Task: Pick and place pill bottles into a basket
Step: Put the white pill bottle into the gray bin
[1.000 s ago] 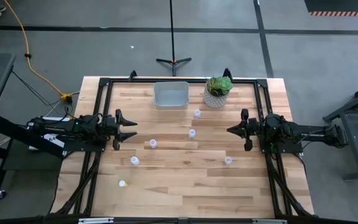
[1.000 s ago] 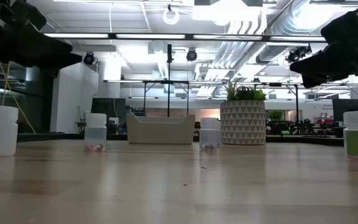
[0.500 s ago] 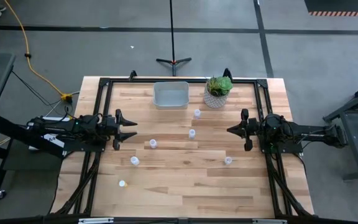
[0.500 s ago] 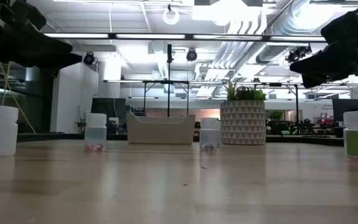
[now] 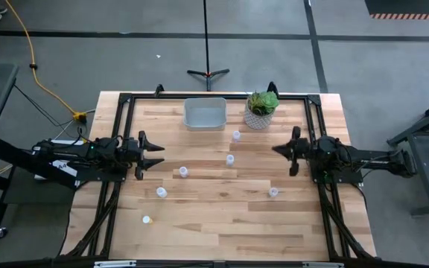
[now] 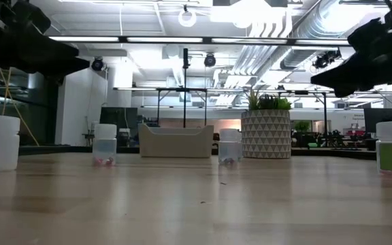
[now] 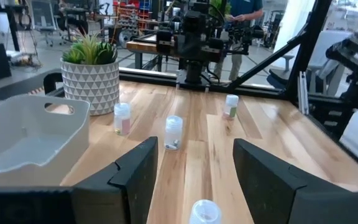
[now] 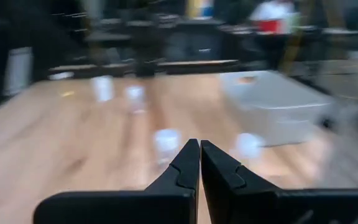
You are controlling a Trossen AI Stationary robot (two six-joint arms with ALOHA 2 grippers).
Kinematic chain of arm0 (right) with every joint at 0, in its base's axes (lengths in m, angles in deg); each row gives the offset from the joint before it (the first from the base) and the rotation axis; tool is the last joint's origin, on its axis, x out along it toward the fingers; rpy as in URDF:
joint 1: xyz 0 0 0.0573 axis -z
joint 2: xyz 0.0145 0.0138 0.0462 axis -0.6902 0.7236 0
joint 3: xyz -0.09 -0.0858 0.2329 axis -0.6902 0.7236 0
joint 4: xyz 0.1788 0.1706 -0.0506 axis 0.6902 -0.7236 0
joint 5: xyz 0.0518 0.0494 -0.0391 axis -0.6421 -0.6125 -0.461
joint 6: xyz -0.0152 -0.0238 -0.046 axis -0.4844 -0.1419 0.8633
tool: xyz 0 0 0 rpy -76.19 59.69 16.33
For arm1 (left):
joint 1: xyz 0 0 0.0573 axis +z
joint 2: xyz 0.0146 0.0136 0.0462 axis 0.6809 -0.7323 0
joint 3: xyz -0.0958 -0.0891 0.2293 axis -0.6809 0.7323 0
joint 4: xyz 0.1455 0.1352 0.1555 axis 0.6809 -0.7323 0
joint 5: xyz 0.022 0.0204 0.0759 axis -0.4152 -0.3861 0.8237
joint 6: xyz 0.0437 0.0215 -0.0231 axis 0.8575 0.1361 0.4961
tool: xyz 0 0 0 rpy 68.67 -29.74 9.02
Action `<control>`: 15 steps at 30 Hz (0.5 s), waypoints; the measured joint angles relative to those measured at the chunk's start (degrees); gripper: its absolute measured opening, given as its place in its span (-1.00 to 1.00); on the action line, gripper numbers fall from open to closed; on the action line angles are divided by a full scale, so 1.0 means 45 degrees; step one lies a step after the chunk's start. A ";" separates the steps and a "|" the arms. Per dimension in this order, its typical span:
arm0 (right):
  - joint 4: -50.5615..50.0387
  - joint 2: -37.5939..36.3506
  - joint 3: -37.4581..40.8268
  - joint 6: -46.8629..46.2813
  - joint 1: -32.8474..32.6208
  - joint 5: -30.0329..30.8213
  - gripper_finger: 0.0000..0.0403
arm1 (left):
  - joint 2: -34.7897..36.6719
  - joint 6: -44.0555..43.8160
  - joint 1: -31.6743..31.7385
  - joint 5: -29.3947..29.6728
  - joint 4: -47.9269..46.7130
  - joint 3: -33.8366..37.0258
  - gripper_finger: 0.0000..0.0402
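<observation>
Several small white pill bottles stand upright on the wooden table, among them one near the plant, one at mid-table, one left of it and one at the right. The pale grey-blue basket stands at the far edge; it also shows in the left wrist view. My left gripper is open and empty at the table's left side, above the surface, with a bottle just ahead of it. My right gripper is shut and empty at the right side, raised above the table.
A green plant in a white patterned pot stands right of the basket at the far edge. A black frame runs along the table's far, left and right sides. Bare wood lies toward the near edge.
My right gripper has swung a little toward the table's far edge, toward the plant and basket; its wrist view is blurred by the motion. The bottles and the basket have stayed where they were.
</observation>
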 joint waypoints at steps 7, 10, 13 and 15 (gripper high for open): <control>0.0246 0.0000 -0.0002 0.0572 -0.0006 0.1735 -0.97 | 0.0000 -0.1042 0.0000 0.0005 0.0001 0.0000 0.21; 0.0253 0.0000 0.0000 0.0555 -0.0010 0.1535 -0.97 | 0.0000 -0.1760 0.0000 0.0131 0.0006 0.0005 0.21; 0.0784 0.0002 0.0000 -0.0415 -0.0018 0.1114 -0.97 | 0.0001 -0.2482 0.0000 0.0356 0.0008 0.0000 0.21; 0.1580 -0.0010 0.0000 -0.1995 -0.0035 0.0548 -0.97 | 0.0003 -0.2620 0.0000 0.0550 0.0020 0.0000 0.21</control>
